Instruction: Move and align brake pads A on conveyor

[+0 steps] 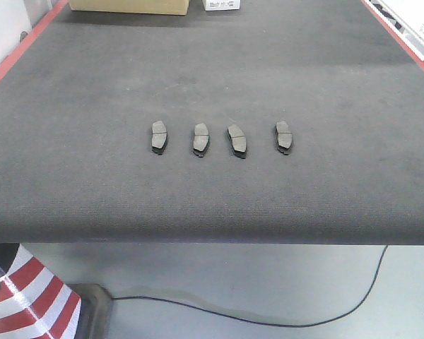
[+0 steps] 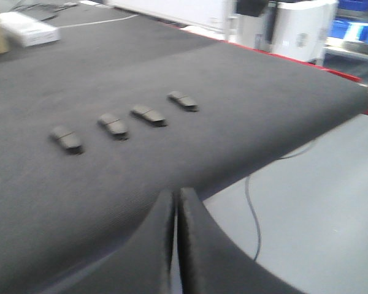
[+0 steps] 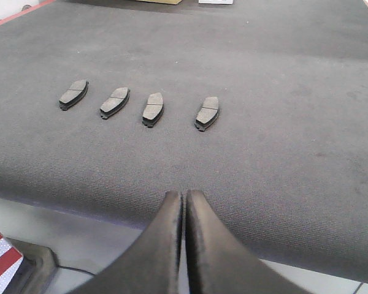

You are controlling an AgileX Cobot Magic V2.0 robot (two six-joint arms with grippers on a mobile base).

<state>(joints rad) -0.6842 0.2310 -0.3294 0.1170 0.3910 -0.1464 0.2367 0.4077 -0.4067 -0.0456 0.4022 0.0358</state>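
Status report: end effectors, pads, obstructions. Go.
Left end effector shut, empty. Right end effector shut, empty. Four brake pads in a row on the conveyor, untouched. Nothing blocking them.

Brake pads A: 4, in 1 row across the middle of the front view, at (image 1: 159, 136), (image 1: 201, 139), (image 1: 237, 140) and (image 1: 284, 137). Conveyor (image 1: 212, 78): 1 belt, filling most of the frame, with 2 red frame edges, 1 at upper left (image 1: 21, 49) and 1 at upper right (image 1: 403, 42). Boxes: 2 at the top edge, 1 tan cardboard box (image 1: 127, 6) and 1 white box (image 1: 221, 4). Floor cable (image 1: 268, 321): 1, along the bottom. Red-and-white striped object (image 1: 28, 304): 1, lower left.
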